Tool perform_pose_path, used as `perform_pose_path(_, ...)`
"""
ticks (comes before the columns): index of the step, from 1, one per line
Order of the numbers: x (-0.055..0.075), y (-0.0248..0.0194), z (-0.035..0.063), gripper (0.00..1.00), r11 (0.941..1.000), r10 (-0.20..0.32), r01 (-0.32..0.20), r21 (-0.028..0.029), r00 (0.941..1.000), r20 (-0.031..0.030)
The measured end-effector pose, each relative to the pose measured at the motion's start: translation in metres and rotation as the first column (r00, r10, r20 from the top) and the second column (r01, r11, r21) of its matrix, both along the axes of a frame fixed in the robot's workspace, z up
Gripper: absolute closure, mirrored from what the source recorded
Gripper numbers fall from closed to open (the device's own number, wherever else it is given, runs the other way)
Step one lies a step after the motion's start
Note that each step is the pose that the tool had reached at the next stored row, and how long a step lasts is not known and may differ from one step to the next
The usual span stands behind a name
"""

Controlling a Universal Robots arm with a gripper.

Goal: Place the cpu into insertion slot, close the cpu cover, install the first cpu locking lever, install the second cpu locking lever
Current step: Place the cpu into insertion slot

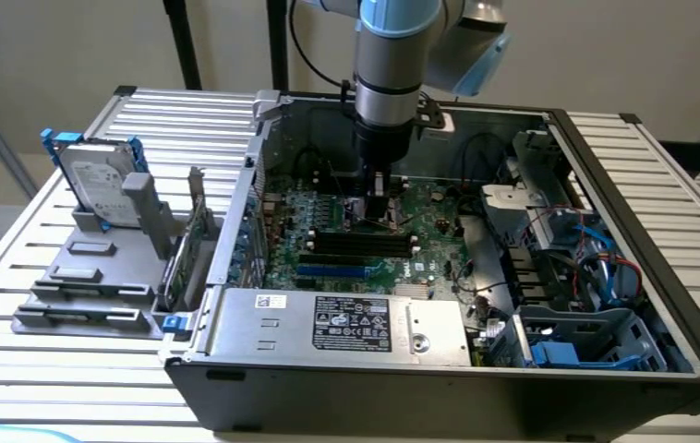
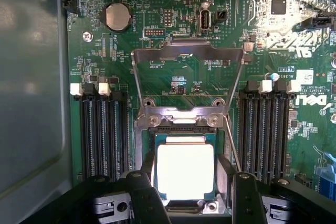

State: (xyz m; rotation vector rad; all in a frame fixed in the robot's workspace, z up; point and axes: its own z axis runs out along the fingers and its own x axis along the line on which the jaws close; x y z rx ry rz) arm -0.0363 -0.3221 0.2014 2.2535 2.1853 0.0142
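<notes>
Wrist view puts us directly over the socket [image 2: 181, 129], and the chip [image 2: 185, 171] lies flat inside it, its pale face square to the dark recess and level as far as we can judge. The gripper [image 2: 187, 169] is spread wide, with one dark finger [image 2: 245, 198] on each side of the chip. We cannot tell whether the fingers touch the chip's edges or stand just clear of them. The cover [image 2: 186, 51] is swung back on its hinge, so green board [image 2: 94, 66] shows through its window. One thin lever [image 2: 232, 142] slants beside the socket, unlatched. Black memory slots [image 2: 102, 135] flank the socket on both sides.

In the exterior view the arm [image 1: 390, 83] drops from the upper middle of the frame into the open computer case [image 1: 597, 185]. Its tip is down at the board near the centre of the frame.

We judge the first step to be at its end: the chip is in place, while the cover is not yet closed and no lever is locked. To our eye, whatever follows calls for a straight lift away from the chip so that it is not dragged out of its seat. It also calls for a careful approach to the thin cover frame, which gives little to push on. A tilted chip or a lever caught under the frame would spoil the closing.
</notes>
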Motion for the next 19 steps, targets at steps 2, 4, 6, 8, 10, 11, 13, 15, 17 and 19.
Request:
perform_pose_path(2, 0.0000, 0.0005, -0.0007, 0.45, 1.0000, 0.000, 0.000, -0.0007, 1.0000, -0.0001)
perform_pose_path(4, 0.0001, 0.0008, -0.0012, 0.45, 1.0000, 0.000, 0.000, -0.0010, 1.0000, 0.0000)
perform_pose_path(6, 0.0001, 0.0013, -0.0017, 0.45, 1.0000, -0.001, 0.001, -0.0012, 1.0000, 0.0001)
perform_pose_path(8, 0.0002, 0.0017, -0.0021, 0.45, 1.0000, 0.000, 0.000, -0.0015, 1.0000, 0.0001)
perform_pose_path(10, 0.0002, 0.0020, -0.0025, 0.45, 1.0000, -0.001, 0.001, -0.0022, 1.0000, -0.0001)
perform_pose_path(11, 0.0001, 0.0021, -0.0028, 0.45, 1.0000, -0.001, 0.001, -0.0024, 1.0000, 0.0000)
perform_pose_path(13, 0.0001, 0.0022, -0.0032, 0.45, 1.0000, -0.001, 0.001, -0.0030, 1.0000, 0.0001)
perform_pose_path(15, 0.0001, 0.0023, -0.0036, 0.45, 1.0000, -0.001, 0.001, -0.0037, 1.0000, 0.0000)
perform_pose_path(17, 0.0001, 0.0024, -0.0039, 0.45, 1.0000, -0.001, 0.001, -0.0042, 1.0000, -0.0001)
perform_pose_path(19, 0.0001, 0.0026, -0.0042, 0.45, 1.0000, -0.001, 0.001, -0.0045, 1.0000, -0.0001)
